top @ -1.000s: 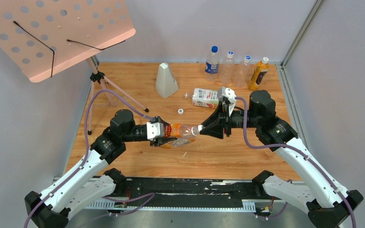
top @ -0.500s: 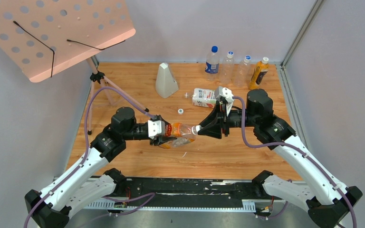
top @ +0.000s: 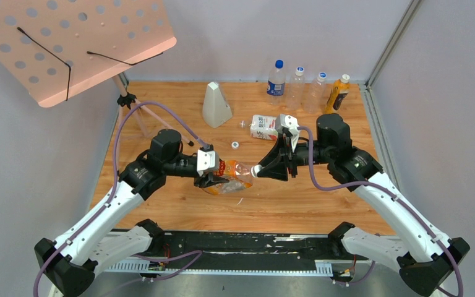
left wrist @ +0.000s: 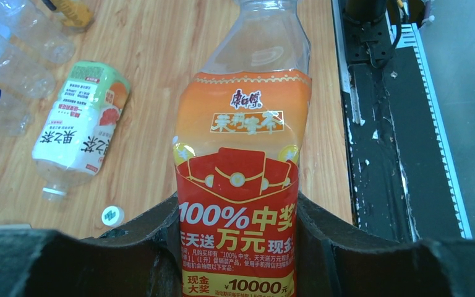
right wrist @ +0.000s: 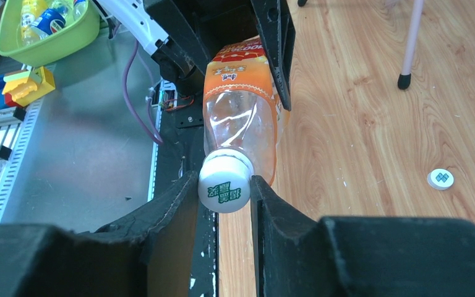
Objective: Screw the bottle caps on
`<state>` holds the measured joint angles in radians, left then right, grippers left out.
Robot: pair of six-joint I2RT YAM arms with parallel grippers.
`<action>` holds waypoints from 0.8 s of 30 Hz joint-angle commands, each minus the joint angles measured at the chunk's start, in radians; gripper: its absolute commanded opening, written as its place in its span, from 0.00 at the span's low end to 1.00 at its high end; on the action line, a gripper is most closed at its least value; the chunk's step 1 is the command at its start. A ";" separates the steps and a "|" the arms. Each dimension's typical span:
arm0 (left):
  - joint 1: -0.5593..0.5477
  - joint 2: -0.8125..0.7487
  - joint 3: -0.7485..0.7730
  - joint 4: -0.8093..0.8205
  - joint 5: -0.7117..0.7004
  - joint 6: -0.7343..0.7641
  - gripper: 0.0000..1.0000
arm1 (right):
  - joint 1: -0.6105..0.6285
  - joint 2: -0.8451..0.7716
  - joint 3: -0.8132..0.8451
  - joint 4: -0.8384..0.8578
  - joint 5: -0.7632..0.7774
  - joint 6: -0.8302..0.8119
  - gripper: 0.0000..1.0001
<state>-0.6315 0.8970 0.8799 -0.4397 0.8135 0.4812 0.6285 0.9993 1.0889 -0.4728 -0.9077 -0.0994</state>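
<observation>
Overhead, a pink perforated music stand (top: 68, 43) fills the upper left corner, its legs standing on the wooden desk (top: 284, 204); just right of it the left arm reaches toward the middle, and the left end effector (top: 213, 176) is closed around the base end of the smaller bottle (top: 235, 170), its black fingers pressing both sides of the orange and red label; the bottle is clear, lies sideways in that grip near the centre of the desk, and points its neck to the right. At the neck sits a white cap (right wrist: 224, 184) with green print on top; the right end effector (right wrist: 224, 192) is clamped on this cap, one finger touching each side of it, so the two arms meet nose to nose across the bottle.

Behind them, a white cone (top: 215, 105) stands upright; to its right a second white cap (top: 235, 145) lies loose on the wood, near the open mouth of the larger bottle (top: 267, 127), which lies on its side with a green, white and orange label. Along the far edge stand a blue-labelled bottle (top: 276, 78), two clear bottles (top: 297, 86) and, furthest right, an orange juice bottle (top: 337, 96).
</observation>
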 commanded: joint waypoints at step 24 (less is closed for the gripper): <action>0.112 -0.043 -0.143 0.665 0.244 -0.509 0.00 | 0.017 0.092 0.086 -0.018 -0.083 -0.317 0.00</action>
<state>-0.5358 0.8688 0.7044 -0.0669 0.9657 0.1295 0.6250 1.0550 1.1446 -0.5323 -0.9298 -0.3004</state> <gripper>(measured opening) 0.533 0.342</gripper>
